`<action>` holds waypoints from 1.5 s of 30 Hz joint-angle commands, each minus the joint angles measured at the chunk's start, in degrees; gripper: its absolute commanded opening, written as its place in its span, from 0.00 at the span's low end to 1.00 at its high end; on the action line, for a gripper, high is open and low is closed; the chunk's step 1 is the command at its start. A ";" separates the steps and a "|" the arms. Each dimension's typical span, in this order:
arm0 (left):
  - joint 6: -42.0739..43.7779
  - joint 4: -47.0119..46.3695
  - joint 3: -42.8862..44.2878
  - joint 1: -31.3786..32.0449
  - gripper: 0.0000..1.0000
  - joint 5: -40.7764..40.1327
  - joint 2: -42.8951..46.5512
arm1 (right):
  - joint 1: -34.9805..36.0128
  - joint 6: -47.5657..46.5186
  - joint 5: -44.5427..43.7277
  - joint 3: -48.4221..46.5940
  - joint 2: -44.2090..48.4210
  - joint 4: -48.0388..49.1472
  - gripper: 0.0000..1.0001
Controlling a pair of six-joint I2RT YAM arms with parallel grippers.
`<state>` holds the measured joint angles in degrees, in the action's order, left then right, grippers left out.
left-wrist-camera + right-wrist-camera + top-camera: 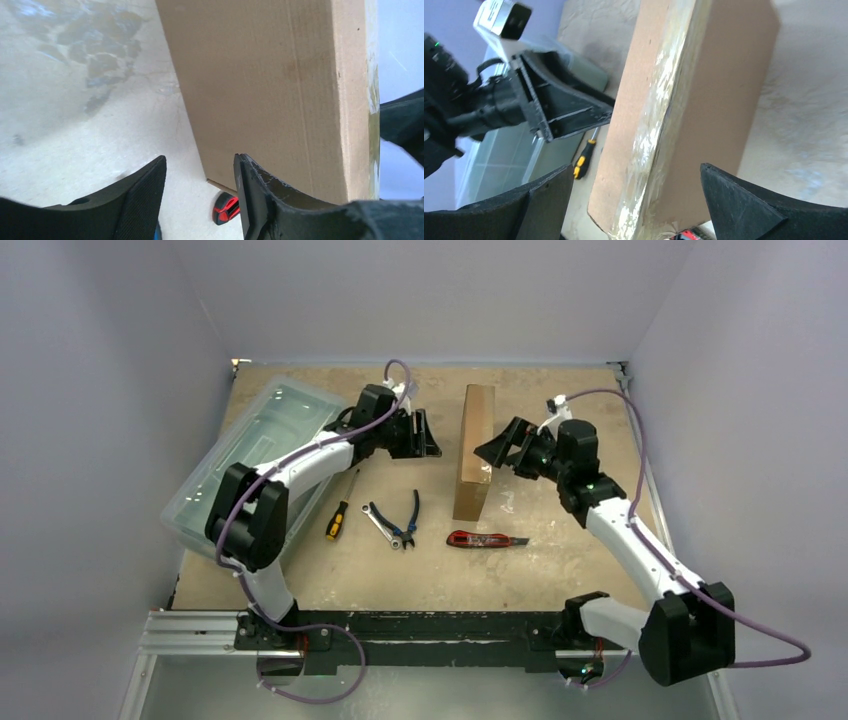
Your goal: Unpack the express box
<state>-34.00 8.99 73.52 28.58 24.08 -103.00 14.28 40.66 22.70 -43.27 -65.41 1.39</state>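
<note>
On the tabletop: a flat, rectangular, plain brown cardboard express box [474, 420] is stood on one long narrow edge, right of centre, its length running from near to far.
Box surfaces: a strip of clear glossy tape is seen along the narrow upward face; the broad sides are plain brown.
Left gripper [432, 435]: held just left of the box and apart from it; its fingers are parted, with nothing between them.
Right gripper [488, 452]: held close against the box's right side, jaws spread wide and turned towards the taped edge; whether contact is made cannot be told.
By the box's near end: a red and black utility knife [485, 539] is laid flat.
Left of the box: blue-handled pliers [410, 515], a silver spanner [380, 522] and a yellow-and-black-handled screwdriver [338, 520] are laid close together.
Far left: a large translucent greenish plastic lidded bin [255, 440] is set along the table edge.
Writing: dark marks are seen on a small white block [501, 15] on the left wrist, too blurred to be read.
</note>
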 commanded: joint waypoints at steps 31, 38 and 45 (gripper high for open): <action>6.07 0.38 -1.79 1.19 0.55 -15.73 17.81 | 7.26 51.79 -27.28 2.77 3.32 -46.63 0.86; 5.10 -0.08 -1.90 1.20 0.54 -14.38 17.43 | 8.47 56.44 -25.77 3.73 -0.04 -40.62 0.81; 5.01 -0.46 -2.15 1.04 0.54 -14.35 17.93 | 9.63 54.68 -20.33 1.25 -11.78 -38.38 0.77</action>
<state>-28.38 10.76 71.46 29.43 8.73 -86.48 22.85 93.89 -1.45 -40.32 -72.14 -39.27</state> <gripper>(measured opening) 0.545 0.776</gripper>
